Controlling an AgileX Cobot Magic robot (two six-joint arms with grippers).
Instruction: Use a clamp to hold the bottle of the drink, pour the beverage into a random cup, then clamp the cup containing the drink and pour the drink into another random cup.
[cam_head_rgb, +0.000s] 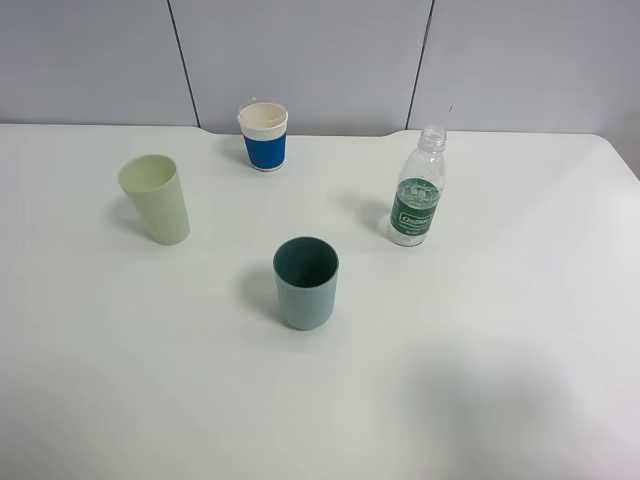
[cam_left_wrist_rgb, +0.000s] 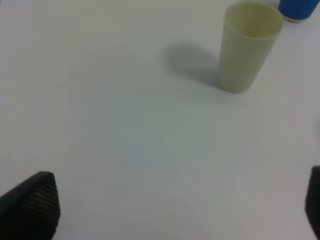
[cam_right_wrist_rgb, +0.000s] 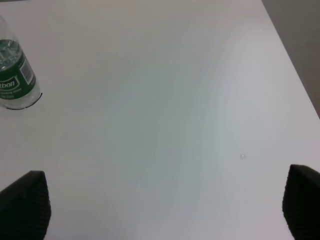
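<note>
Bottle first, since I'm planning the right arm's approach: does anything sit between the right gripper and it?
Nothing visible does. In the right wrist view, only bare white table lies between the open right gripper and the water bottle. From the high camera, the three cups all stand off to the bottle's other side, clear of that path.

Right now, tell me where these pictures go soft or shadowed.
Exterior high: sharp; soft shadows left of the teal cup and bottle. Left wrist: blurry; the pale green cup casts a diffuse shadow, and the fingertips are out of focus. Right wrist: evenly lit, with the bottle label slightly soft.
</note>
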